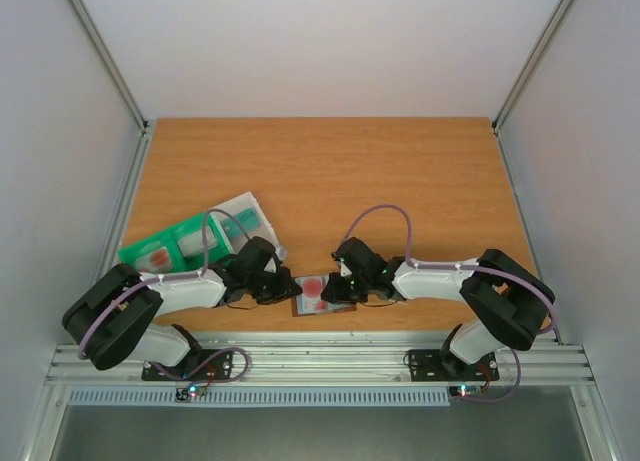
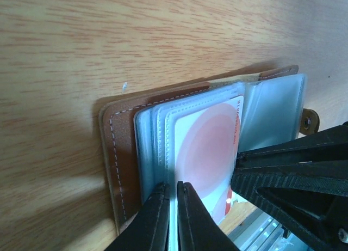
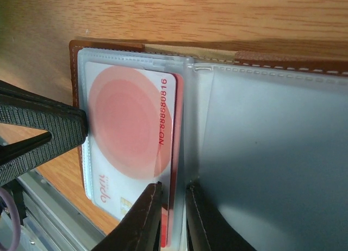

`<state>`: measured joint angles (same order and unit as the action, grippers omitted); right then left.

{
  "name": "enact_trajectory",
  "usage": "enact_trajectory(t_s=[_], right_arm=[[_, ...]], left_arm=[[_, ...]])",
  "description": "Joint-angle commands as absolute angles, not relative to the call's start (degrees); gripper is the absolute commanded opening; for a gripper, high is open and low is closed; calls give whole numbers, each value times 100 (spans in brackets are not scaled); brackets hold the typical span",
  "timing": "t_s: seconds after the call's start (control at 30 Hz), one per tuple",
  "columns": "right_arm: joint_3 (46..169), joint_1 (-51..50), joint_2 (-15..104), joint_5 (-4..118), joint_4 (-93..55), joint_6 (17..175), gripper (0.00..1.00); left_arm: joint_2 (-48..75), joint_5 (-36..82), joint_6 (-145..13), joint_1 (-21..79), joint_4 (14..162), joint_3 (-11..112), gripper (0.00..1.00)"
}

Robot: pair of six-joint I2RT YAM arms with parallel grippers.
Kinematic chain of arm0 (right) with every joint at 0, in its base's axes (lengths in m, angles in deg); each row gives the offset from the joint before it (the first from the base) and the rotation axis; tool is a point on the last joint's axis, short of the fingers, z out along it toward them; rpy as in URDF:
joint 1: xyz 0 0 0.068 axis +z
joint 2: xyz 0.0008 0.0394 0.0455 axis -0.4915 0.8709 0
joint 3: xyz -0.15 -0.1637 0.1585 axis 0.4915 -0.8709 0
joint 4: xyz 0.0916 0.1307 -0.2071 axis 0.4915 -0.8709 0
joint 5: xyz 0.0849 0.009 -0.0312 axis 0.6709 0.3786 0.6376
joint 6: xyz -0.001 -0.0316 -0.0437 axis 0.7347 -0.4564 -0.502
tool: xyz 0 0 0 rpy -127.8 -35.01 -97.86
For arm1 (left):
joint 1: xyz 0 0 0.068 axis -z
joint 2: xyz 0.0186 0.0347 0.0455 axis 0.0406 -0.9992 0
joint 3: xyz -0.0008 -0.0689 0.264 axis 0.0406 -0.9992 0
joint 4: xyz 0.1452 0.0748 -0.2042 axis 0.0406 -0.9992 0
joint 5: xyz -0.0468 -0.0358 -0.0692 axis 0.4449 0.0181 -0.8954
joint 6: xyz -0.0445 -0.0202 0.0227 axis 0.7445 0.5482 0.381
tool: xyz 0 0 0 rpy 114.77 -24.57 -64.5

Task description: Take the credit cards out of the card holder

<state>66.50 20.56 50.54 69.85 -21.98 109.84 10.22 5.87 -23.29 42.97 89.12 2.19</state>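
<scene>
Left hand (image 2: 173, 188) clamping card holder (image 2: 122, 147) sleeve, lower middle of frame; right hand (image 3: 173, 188) straddling credit cards' edge. You're wanting straight pull along pocket, pinning holder to surface (image 2: 109, 33).

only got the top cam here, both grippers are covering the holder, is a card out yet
Observer: No. The red-disc card sits in a clear sleeve of the open card holder.
Operator: what's left holding
Observer: The left gripper has its fingers nearly together on the near edges of the sleeve pages, beside the card.
Operator: and right
Observer: The right gripper straddles that card's spine-side edge; whether it grips, I can't tell.
</scene>
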Motion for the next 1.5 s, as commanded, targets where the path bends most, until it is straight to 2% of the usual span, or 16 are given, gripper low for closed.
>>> enact_trajectory(t_s=[0.0, 0.43, 0.63, 1.03, 1.3, 1.47], right_arm=[[6676, 2088, 5163, 6736, -2363, 10916, 15], [6649, 2092, 4680, 5963, -3221, 10778, 12], [6684, 2092, 4355, 6258, -3106, 10890, 12], [6899, 2092, 4933, 6622, -2691, 10929, 21], [6748, 2091, 5120, 6440, -2577, 10926, 21], [6630, 2085, 5151, 6478, -2380, 10926, 17]], left_arm=[[865, 790, -2457, 4335, 8846, 198, 6], [739, 937, -2574, 4330, 8430, 326, 4], [776, 959, -2600, 4337, 8357, 318, 4], [818, 947, -2558, 4337, 8391, 300, 3], [801, 965, -2573, 4335, 8374, 292, 3], [804, 970, -2575, 4335, 8374, 281, 3]])
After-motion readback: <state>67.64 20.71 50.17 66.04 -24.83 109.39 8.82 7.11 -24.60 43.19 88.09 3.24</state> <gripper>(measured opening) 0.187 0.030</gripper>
